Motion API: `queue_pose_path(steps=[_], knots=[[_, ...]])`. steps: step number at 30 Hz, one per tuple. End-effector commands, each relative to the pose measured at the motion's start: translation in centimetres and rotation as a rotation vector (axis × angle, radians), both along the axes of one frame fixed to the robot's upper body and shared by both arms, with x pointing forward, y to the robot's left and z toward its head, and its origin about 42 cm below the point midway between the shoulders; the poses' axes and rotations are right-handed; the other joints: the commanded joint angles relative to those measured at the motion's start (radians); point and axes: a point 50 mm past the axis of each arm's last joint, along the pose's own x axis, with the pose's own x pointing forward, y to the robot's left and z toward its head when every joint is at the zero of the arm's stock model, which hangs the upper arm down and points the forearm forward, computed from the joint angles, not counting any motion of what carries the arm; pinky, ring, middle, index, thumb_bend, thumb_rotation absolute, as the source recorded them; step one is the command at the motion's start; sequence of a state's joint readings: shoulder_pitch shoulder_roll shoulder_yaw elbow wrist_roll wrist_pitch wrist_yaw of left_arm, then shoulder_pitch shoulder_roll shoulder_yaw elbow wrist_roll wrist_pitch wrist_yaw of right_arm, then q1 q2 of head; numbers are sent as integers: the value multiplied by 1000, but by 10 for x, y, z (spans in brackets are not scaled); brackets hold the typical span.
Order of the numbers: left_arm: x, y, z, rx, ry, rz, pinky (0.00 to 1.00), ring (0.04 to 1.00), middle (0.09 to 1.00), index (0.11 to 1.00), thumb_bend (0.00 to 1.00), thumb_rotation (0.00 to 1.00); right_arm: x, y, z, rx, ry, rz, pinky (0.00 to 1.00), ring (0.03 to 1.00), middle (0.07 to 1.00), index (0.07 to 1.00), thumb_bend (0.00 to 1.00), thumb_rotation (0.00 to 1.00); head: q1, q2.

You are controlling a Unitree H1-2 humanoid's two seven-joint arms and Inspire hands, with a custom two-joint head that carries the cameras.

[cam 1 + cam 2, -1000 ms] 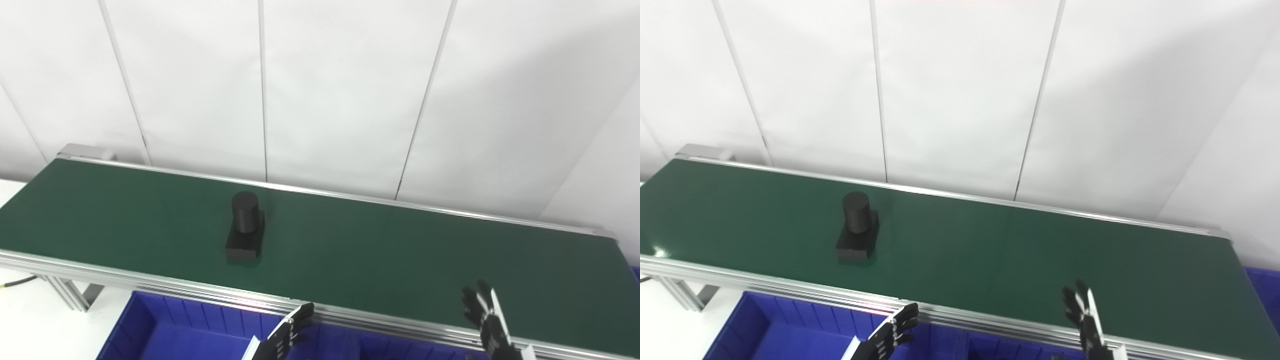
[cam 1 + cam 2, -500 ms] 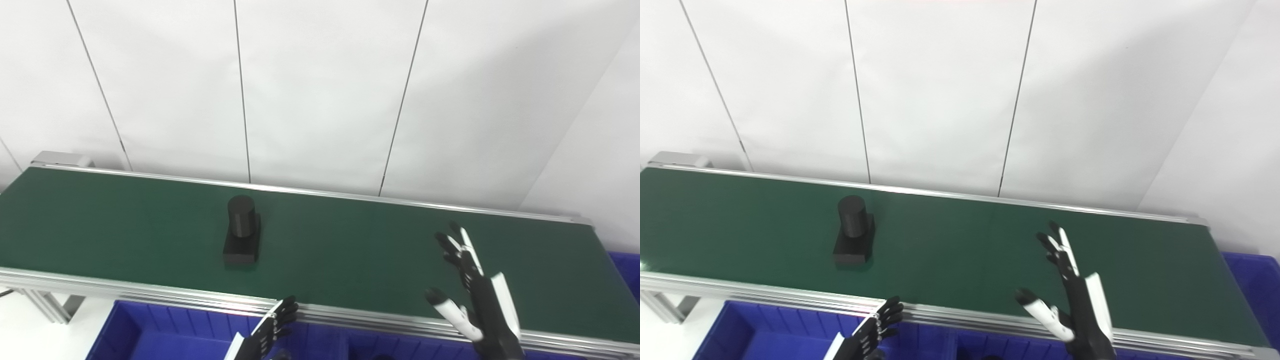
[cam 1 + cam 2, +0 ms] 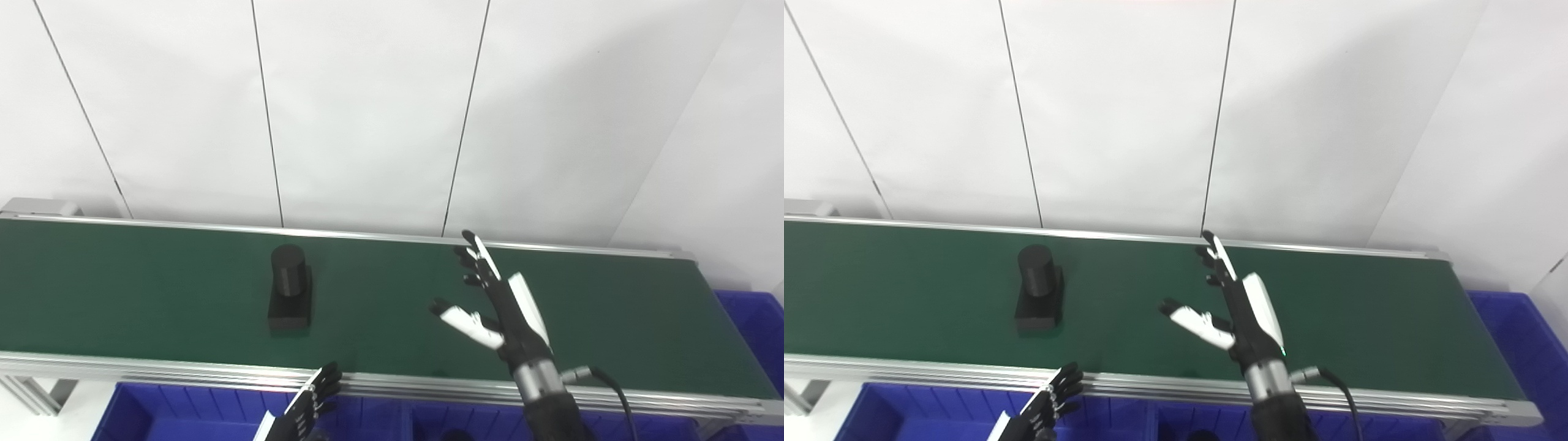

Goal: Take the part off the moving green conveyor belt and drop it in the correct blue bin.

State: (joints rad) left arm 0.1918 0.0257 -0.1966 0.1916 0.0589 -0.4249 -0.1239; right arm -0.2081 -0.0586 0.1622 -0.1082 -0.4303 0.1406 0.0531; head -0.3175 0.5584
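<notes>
Black-and-white right robot hand (image 3: 499,306), silver wrist (image 3: 534,375), black cable (image 3: 609,383).

1 black part (image 3: 289,297), 1 green belt (image 3: 153,294), 2 robot hands, left robot hand (image 3: 306,404) and right robot hand (image 3: 496,306).

Factory-type lab: conveyor belt (image 3: 153,294), bins (image 3: 184,416)

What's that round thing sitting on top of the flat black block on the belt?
A black upright cylinder stands on the block, part of the same piece. How they join is hidden.
</notes>
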Motion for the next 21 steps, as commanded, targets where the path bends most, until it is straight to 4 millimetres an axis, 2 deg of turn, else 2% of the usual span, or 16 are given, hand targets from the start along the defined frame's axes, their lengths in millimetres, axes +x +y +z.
queue_pose_path(steps=[1,8,11,16,19,21], knots=[[7,-1,11,8,-73,-19,834,896,916,917,742,903,14,10,17,-15,-34,12,783,875,910,998,870,751,0,3],[7,-2,11,6,-76,-31,837,884,905,906,746,904,38,23,21,-60,-15,30,744,852,902,983,870,710,4,9],[6,-3,12,9,-78,-36,836,881,901,903,750,910,47,29,21,-71,5,38,726,850,903,992,902,706,5,9],[5,-6,14,30,-94,-58,816,868,888,891,706,923,64,42,22,-85,36,57,672,842,916,1000,930,691,14,7],[4,-8,14,35,-97,-63,768,838,869,873,697,912,74,51,22,-100,56,66,632,838,974,999,942,678,17,7],[3,-9,14,36,-95,-67,764,836,868,869,705,909,80,57,21,-115,65,68,609,824,974,1000,951,678,20,5]])
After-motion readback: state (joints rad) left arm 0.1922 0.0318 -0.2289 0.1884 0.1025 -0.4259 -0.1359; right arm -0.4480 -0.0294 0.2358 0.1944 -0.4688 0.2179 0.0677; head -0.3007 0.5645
